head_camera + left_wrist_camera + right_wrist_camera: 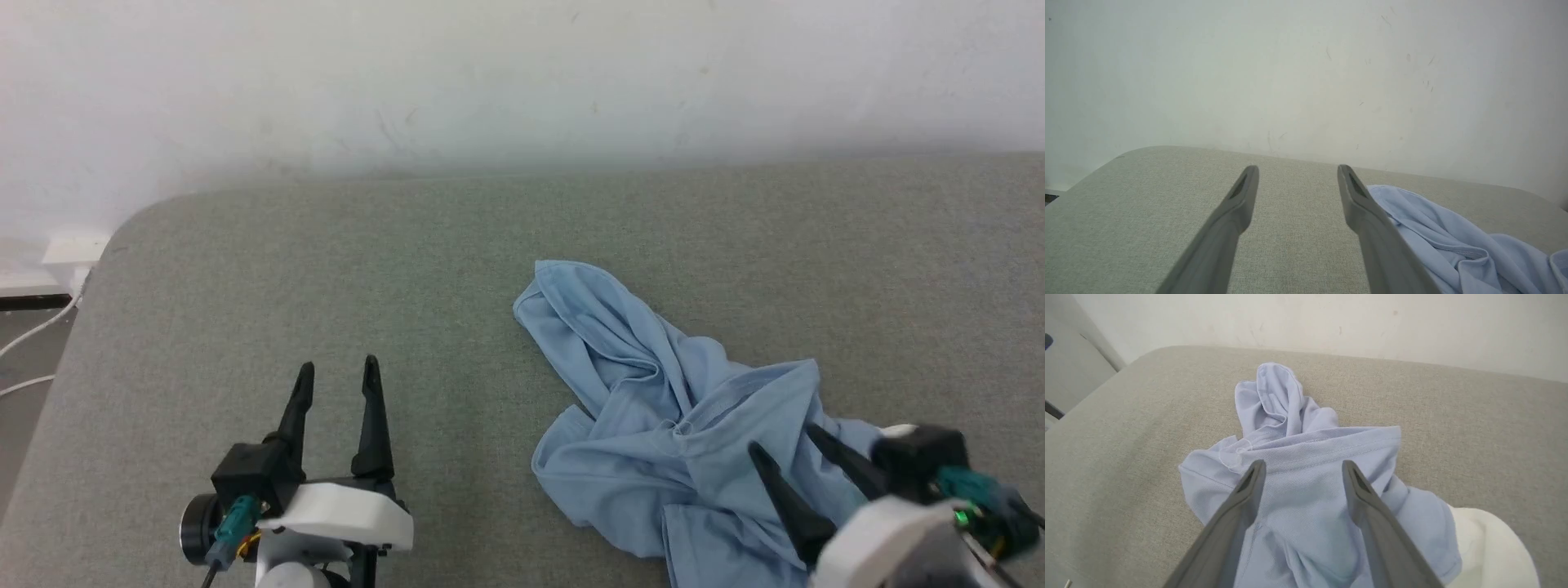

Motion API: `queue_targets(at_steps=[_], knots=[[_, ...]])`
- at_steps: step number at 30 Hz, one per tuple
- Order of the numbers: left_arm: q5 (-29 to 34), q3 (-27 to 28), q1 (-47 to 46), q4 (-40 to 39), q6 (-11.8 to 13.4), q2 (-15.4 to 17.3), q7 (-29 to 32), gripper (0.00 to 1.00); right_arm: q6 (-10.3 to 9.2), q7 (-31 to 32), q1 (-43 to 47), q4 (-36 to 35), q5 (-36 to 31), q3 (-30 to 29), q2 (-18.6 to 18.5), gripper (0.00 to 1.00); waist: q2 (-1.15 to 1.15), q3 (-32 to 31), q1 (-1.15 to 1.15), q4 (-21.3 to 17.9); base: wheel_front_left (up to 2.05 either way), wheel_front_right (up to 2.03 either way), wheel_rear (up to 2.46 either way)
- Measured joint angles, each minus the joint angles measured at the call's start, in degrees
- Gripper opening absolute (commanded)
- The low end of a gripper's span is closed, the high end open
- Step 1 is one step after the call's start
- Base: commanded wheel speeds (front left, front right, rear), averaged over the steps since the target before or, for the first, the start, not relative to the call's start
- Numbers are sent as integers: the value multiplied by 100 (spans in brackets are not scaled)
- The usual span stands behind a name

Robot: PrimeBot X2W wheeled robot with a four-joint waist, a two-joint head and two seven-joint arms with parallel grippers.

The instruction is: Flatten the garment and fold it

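**Work surface.** The desk (245,269) is covered in grey woven fabric and has a rounded far-left corner. It stands against a pale wall (490,82). A white cable (33,335) lies on the floor off the desk's left edge.

**Garment.** The shirt (653,425) is light blue. It lies crumpled on the desk, right of centre in the head view and toward the near edge.
- A narrow folded end points toward the wall.
- The wider bunched mass lies nearer the robot.
- In the right wrist view, a stitched hem band runs across the top of the shirt (1310,449), just beyond the fingertips.
- The left wrist view shows the shirt (1453,241) at the lower right.

**Left gripper.** The left gripper (339,365) is at the lower left of the head view, above bare desk, with its fingers pointing toward the wall.
- The jaws are spread and nothing is between them (1298,169).
- A strip of bare desk separates it from the shirt.

**Right gripper.** The right gripper (784,438) is at the lower right, over the near part of the shirt.
- The jaws are spread (1304,463).
- Blue fabric shows under and between the fingers, and the fingers pinch none of it.
- The pictures do not show whether the fingertips touch the cloth.
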Motion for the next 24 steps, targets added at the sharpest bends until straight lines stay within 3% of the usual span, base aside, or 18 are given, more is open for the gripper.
queue_targets(at_steps=[9, 15, 16, 18, 24], knots=[[-23, -138, -23, 15, 2, -1, 0, 100, 0, 1114, -1653, 712, 649, 1717, -1301, 100, 0, 137, 0, 146, 0, 0, 0], [-112, -229, -130, 18, 56, -1, 0, 100, 0, 1340, -2497, 1215, 1079, 2531, -1700, 100, 0, 321, 1, 286, 0, 0, 0], [-124, -243, -131, 20, 59, -1, 0, 100, 0, 1432, -2583, 1322, 1149, 2652, -1745, 41, 0, 348, 2, 306, 0, 0, 0], [-125, -267, -131, 25, 87, -1, 0, 100, 1, 1601, -2669, 1484, 1310, 2842, -1837, 0, 0, 390, 1, 341, 0, 0, 0], [-125, -250, -130, 36, 122, -1, 0, 100, 1, 1365, -2813, 1475, 1512, 2684, -1961, 0, 0, 403, 1, 335, 0, 0, 0]])
